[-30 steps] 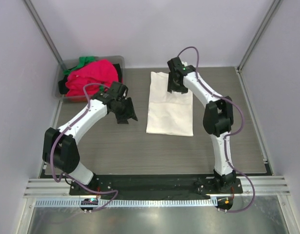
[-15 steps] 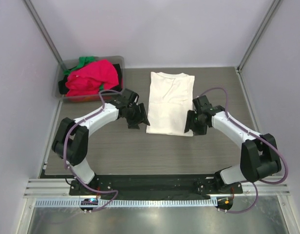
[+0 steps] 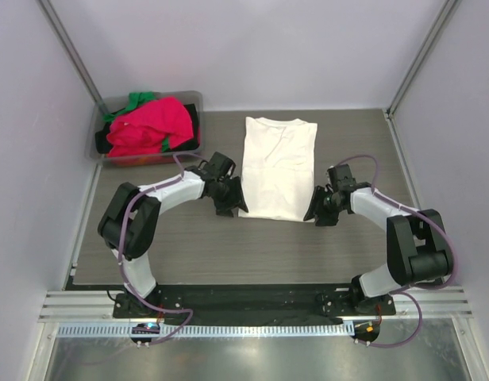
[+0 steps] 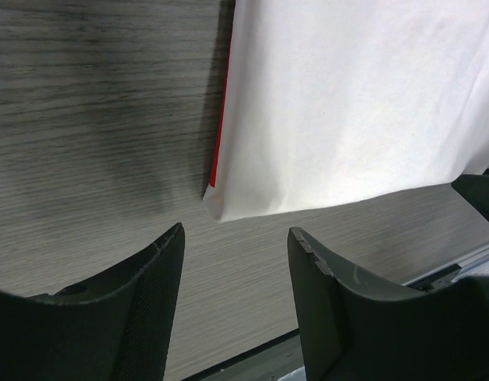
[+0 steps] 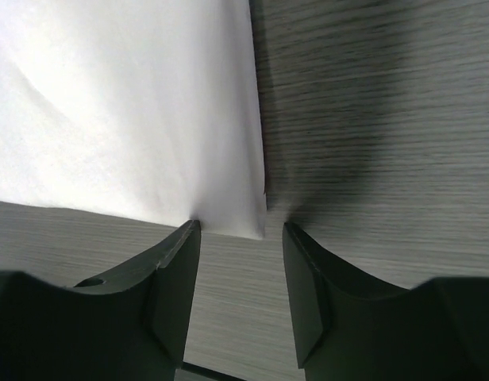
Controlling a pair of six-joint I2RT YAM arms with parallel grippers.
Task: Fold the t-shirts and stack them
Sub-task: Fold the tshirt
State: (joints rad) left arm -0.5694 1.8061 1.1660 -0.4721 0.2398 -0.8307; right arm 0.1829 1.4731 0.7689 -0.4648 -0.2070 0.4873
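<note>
- The right gripper has left the collar end of the cream-white t-shirt, a soft cloth tee folded into a long rectangle. It has swung back to the shirt's near right corner.
- The left gripper has come in from just left of the shirt to its near left corner.
- The shirt itself has not shifted. It lies flat, collar end away from the arm bases, and that end is now uncovered.
- In the left wrist view the left gripper stands moderately wide and grips nothing. The hem corner lies just ahead of its tips.
- In the right wrist view the right gripper is likewise parted and not clamped. The other hem corner sits at its mouth.
- My reading is that the lengthwise folds are done. Both arms look set to pinch the hem and carry it toward the collar.
- A thin red line shows under the shirt's left edge. I cannot tell what it is.
- Pink-red, green and dark t-shirts lie heaped in a grey plastic bin, far left of the shirt, unfolded.
- The shirt rests on a grey wood-grain tabletop.
- Pale walls and aluminium posts enclose the table, with a metal rail beyond the shirt's near end.
</note>
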